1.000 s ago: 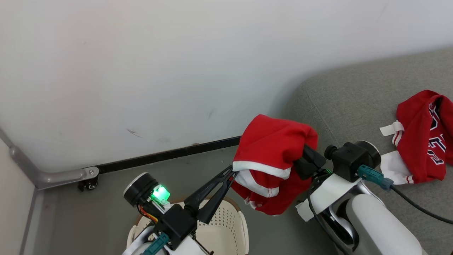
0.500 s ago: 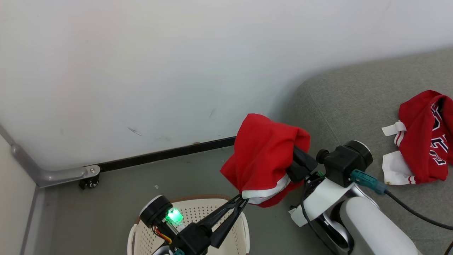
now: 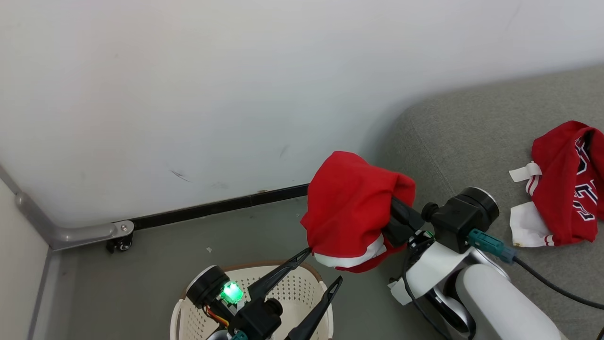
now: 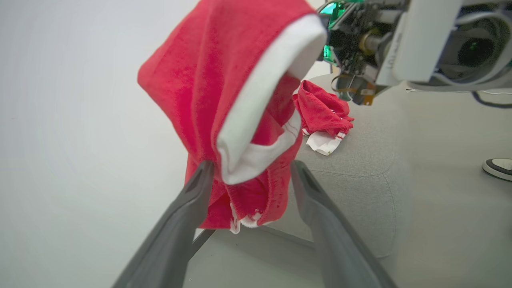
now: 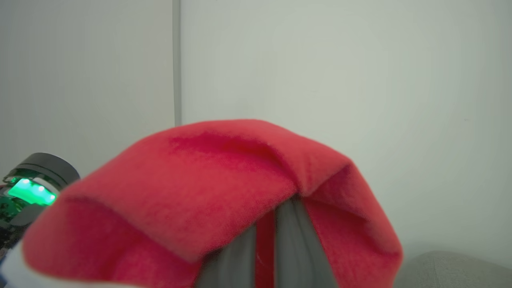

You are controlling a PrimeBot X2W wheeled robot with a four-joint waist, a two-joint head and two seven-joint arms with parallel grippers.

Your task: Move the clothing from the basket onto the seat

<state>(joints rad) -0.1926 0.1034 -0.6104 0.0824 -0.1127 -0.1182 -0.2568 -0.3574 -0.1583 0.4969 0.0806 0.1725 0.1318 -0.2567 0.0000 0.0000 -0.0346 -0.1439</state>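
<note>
One red piece of clothing (image 3: 351, 205) with a white hem is draped over my right gripper (image 3: 401, 219), which is shut on it; the fingertips are buried in the cloth. In the right wrist view the cloth (image 5: 208, 188) covers the grey fingers (image 5: 290, 236), with a red strip pinched between them. My left gripper (image 3: 324, 265) stands open just below the hem, above the cream basket (image 3: 302, 295). The left wrist view shows the hem (image 4: 248, 160) hanging between the spread fingers (image 4: 200, 180). The grey seat (image 3: 472, 132) carries a second red garment (image 3: 564, 182).
A white wall with a black baseboard (image 3: 212, 208) stands close behind. A grey rail with a caster (image 3: 120, 243) sits at the left. A cable (image 3: 552, 283) runs from my right wrist. A person's shoe (image 4: 498, 168) rests on the floor beyond the seat.
My left gripper first pulled the garment's hem down toward the basket, then opened and let it go. The garment still hangs on my shut right gripper.
</note>
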